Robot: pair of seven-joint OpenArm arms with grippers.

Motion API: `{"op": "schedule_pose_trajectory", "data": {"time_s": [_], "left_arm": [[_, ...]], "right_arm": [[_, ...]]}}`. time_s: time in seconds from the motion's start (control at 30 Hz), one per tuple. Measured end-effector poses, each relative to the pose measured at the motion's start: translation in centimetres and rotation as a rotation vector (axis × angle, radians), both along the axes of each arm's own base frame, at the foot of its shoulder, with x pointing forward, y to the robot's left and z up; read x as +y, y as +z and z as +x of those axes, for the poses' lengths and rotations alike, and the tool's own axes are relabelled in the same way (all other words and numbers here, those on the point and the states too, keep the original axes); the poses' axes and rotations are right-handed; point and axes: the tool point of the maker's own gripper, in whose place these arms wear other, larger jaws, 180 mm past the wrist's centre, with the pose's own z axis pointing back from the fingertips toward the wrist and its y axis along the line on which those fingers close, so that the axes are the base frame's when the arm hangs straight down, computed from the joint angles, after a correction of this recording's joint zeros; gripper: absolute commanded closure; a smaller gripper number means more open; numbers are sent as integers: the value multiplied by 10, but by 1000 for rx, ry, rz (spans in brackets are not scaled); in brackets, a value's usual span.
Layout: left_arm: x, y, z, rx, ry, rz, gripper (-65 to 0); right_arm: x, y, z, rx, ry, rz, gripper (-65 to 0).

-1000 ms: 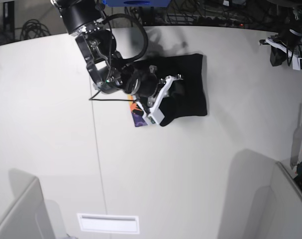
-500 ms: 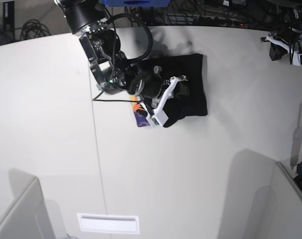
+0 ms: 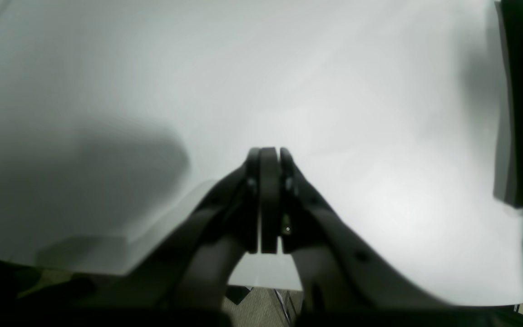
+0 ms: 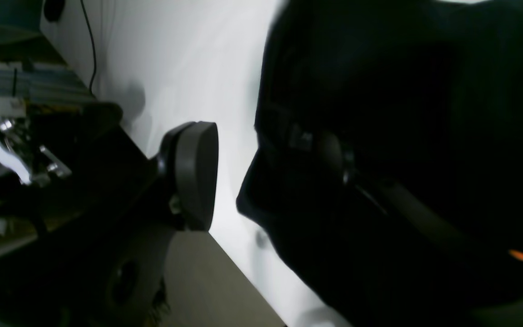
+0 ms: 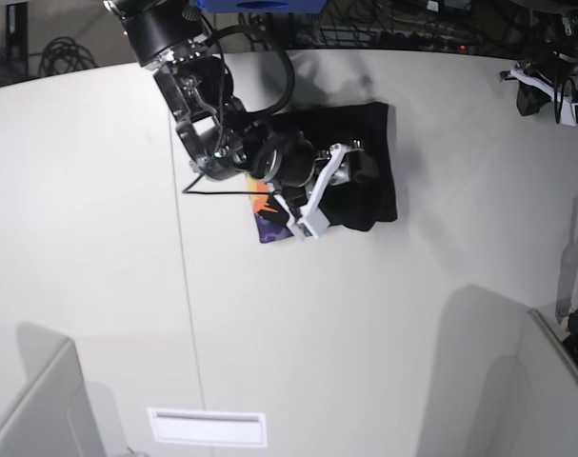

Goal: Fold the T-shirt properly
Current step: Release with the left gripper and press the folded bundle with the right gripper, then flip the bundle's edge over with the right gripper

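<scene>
A black T-shirt [image 5: 350, 162] lies on a white tabletop [image 5: 384, 314], toward the far side in the base view. It is already folded into a compact, roughly rectangular bundle with fairly straight far and right edges. A small strip of its purple, orange and yellow print [image 5: 265, 221] sticks out from under the bundle's near-left corner, so the fold there looks untidy or unfinished.

The right end effector [image 5: 350, 171] sits directly over the T-shirt, around its middle. In the right wrist view one dark finger pad [image 4: 195, 175] stands clear above the bare tabletop beside the cloth edge, while the other finger is lost against the black fabric [image 4: 402, 136]. The jaws stand apart. Whether any cloth is caught between them cannot be told.

The left end effector [image 5: 546, 81] is well away from the T-shirt, at the far right corner of the tabletop. In the left wrist view its fingers [image 3: 268, 200] are pressed together with nothing between them.

Judging from this, most of the folding appears done. What seems left is tucking or squaring the near-left corner so the print no longer shows, then withdrawing the arm.
</scene>
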Motion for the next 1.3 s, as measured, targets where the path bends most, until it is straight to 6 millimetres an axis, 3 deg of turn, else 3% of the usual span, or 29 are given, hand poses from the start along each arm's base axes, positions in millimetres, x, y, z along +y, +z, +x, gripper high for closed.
{"op": "schedule_pose_trajectory", "data": {"time_s": [0.17, 0.23, 0.33, 0.43, 0.57, 0.67, 0.77, 0.93, 1.03, 1.2, 1.3], "left_arm": [[2, 1, 0, 1, -3, 7, 0], [7, 5, 3, -3, -12, 20, 0], [14, 2, 2, 1, 5, 20, 0], [31, 0, -11, 17, 65, 24, 0], [48, 4, -22, 27, 113, 49, 0], [51, 7, -20, 12, 122, 53, 0], [52, 7, -21, 14, 122, 55, 0], [51, 8, -20, 13, 118, 55, 0], [51, 7, -21, 14, 118, 54, 0], [51, 7, -21, 14, 119, 54, 0], [51, 7, -21, 13, 119, 54, 0]], "right_arm": [[23, 12, -13, -28, 134, -13, -290], [19, 19, -10, -49, 138, -19, -242], [8, 46, -5, -129, 119, 15, -144], [-17, 65, 14, -181, 16, 47, 0], [-69, 40, 53, -141, -145, -39, 0], [-91, 12, 65, -81, -170, -106, 0], [-98, -14, 64, -24, -190, -138, 0], [-93, -40, 52, -42, -136, -249, 0], [-73, -43, 38, -38, -75, -247, 0], [-61, -48, 26, -44, -18, -265, 0], [-40, -44, 16, -41, 24, -238, 0]]}}
